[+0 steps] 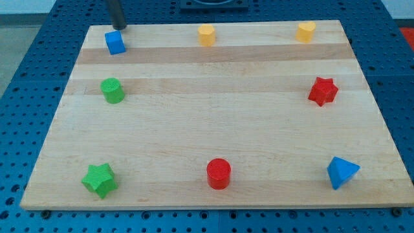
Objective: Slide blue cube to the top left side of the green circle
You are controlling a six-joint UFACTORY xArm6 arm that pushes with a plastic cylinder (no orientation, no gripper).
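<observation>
**Rod tip just above the blue cube at the board's top left**

The arm carries no jaws: it ends in a dark rod that holds nothing. My tip [119,28] sits at the view's top left, just above the blue cube [115,43], so close that contact cannot be judged.

The blue cube lies near the top-left corner of the wooden board [213,123], directly above the green circle [112,90] and apart from it.

No containers appear. A yellow block [206,35] sits at top centre, and a green star [99,180] at bottom left.
</observation>
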